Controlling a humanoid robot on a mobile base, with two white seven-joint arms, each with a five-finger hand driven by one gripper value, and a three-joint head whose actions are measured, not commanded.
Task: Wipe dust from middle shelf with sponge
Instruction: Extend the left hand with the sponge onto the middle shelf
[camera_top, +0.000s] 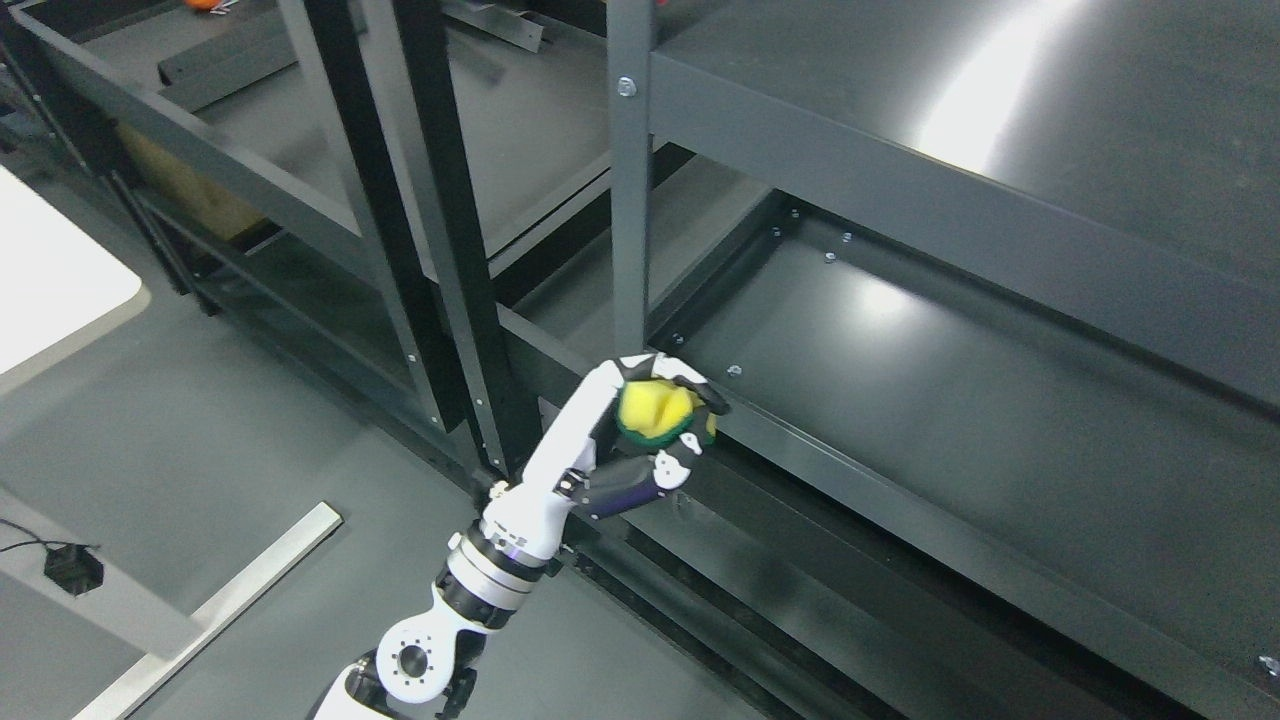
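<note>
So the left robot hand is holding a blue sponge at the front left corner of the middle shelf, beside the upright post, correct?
Not quite: the colour is wrong. In the head view the sponge is yellow with a green layer, not blue. The rest stands: the left robot hand grips it at the front left corner of the middle shelf, beside the upright post.

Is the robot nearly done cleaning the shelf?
Not yet. Done: the left hand has grasped the yellow-green sponge. Now: it holds it at the middle shelf's front left corner. Left: wiping the surface; the sponge hasn't visibly reached across it.
</note>
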